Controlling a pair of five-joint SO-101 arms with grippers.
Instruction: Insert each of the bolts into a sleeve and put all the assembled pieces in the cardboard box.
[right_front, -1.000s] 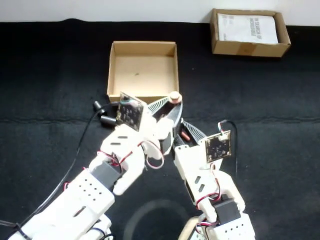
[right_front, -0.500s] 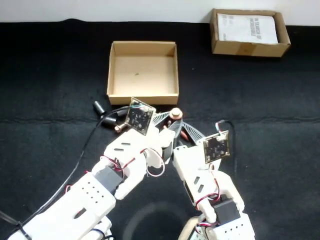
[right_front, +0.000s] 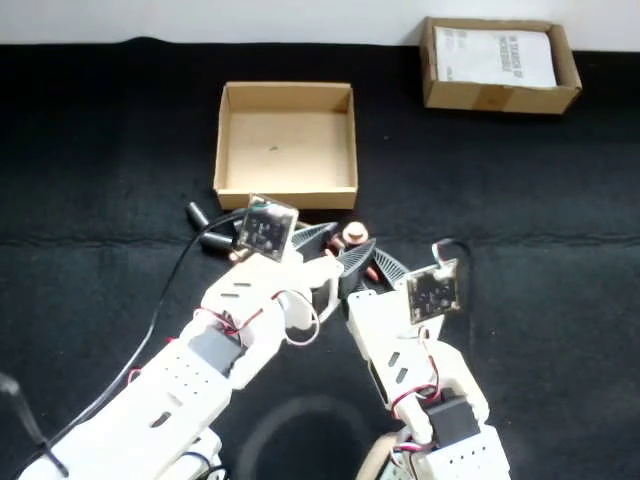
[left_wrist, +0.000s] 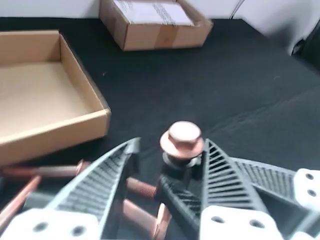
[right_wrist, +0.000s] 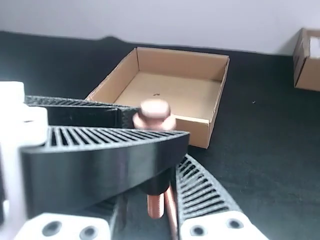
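Two loose sleeves (right_front: 214, 240) are seen lying on the black cloth (right_front: 540, 250) at the left, just before the front corner of the open cardboard box (right_front: 286, 140), in which nothing has been placed. Loose bolts (left_wrist: 47, 171) are laid along the foot of the box's front wall. The left gripper (left_wrist: 170, 147) is held with its jaws apart, straddling an upright bolt (left_wrist: 181, 138) whose copper head is raised above a dark sleeve (left_wrist: 176, 167). The sleeve is clamped between the fingers of the right gripper (right_wrist: 161, 186), and the bolt's threaded end (right_wrist: 155, 206) is shown below it. This pair is held near the box's front wall, outside the box. At the far right a second box (right_front: 500, 97) is set, and a printed sheet (right_front: 497, 56) is laid in it, with lines of text too small to be read. Compared with a second ago, the bolt head has been lowered, the left arm has been brought down with it, and the right arm has been kept in place
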